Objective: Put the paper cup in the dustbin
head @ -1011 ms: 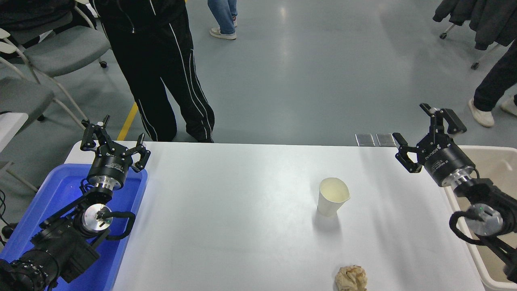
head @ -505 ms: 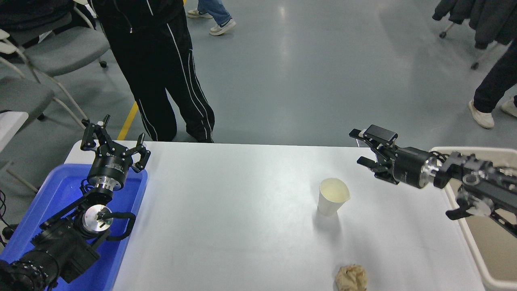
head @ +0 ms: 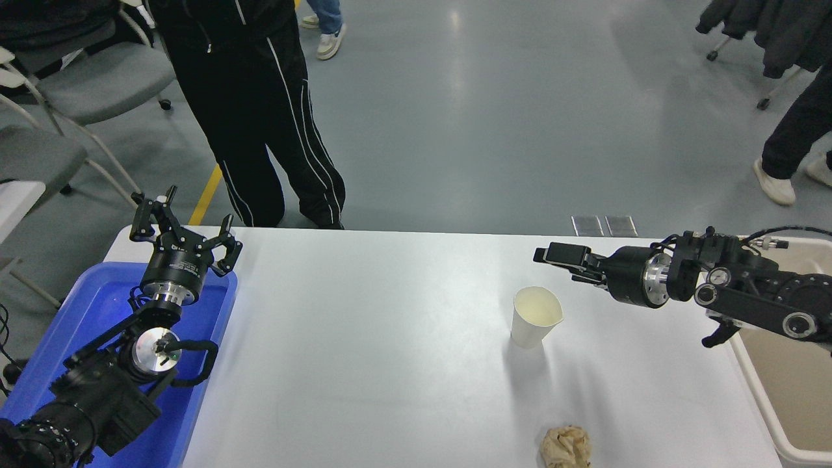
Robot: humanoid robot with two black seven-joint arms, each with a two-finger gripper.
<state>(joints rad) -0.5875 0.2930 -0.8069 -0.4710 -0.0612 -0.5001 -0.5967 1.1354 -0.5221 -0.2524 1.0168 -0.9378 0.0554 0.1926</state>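
Head view: the paper cup [head: 537, 316] stands upright on the desk [head: 390, 364], right of centre; it looks light and easily crushed, so pinch its side wall gently; right gripper [head: 552, 255] hovers just beyond it, jaws' spread untellable.

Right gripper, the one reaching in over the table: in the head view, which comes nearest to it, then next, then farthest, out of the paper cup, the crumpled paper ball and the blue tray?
From the right gripper:
1. Paper cup, just below-left of it.
2. Crumpled paper ball, at the table's near edge.
3. Blue tray, at the far left.
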